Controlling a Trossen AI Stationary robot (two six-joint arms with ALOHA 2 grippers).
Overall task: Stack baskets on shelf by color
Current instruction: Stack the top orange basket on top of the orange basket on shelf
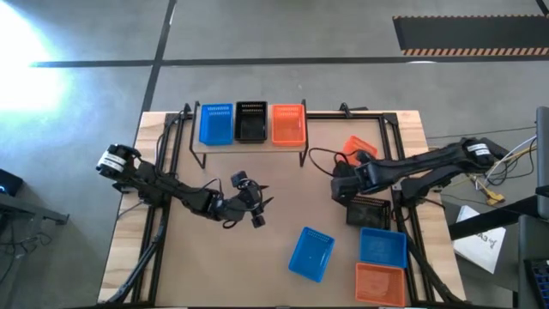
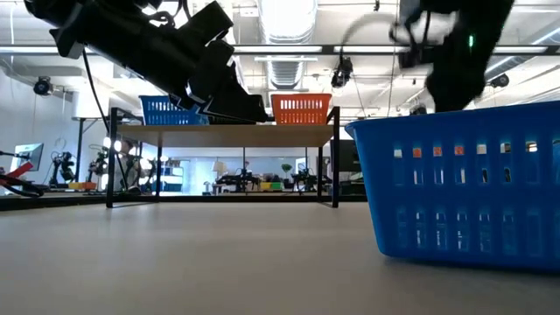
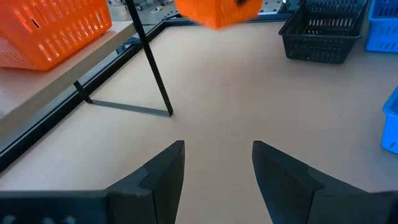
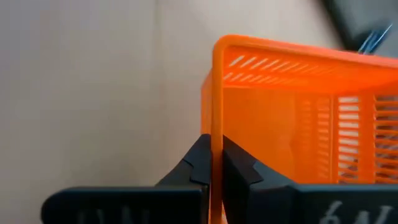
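Three baskets stand in a row on the shelf (image 1: pixel 249 144) at the far side: blue (image 1: pixel 216 123), black (image 1: pixel 250 120) and orange (image 1: pixel 288 123). My right gripper (image 1: pixel 349 163) is shut on another orange basket (image 1: pixel 357 148), right of the shelf. Below its arm a black basket (image 1: pixel 369 210) rests on the table. My left gripper (image 1: pixel 259 210) hangs open over the middle of the table with nothing between its fingers (image 3: pixel 165 171). My right gripper pinches one upright wall of the orange basket (image 4: pixel 216 124) just below the rim, one finger (image 4: pixel 239 168) inside and one outside. The fingers come from above, slanting down. The basket hangs tilted; in the left wrist view it (image 3: pixel 217 12) shows clear of the table.
Near the front right lie a blue basket (image 1: pixel 310 253), a second blue basket (image 1: pixel 382 247) and an orange one (image 1: pixel 379 281). The shelf's black legs (image 3: pixel 152 62) stand on the table. Bare tabletop (image 1: pixel 223 266) lies at the front left.
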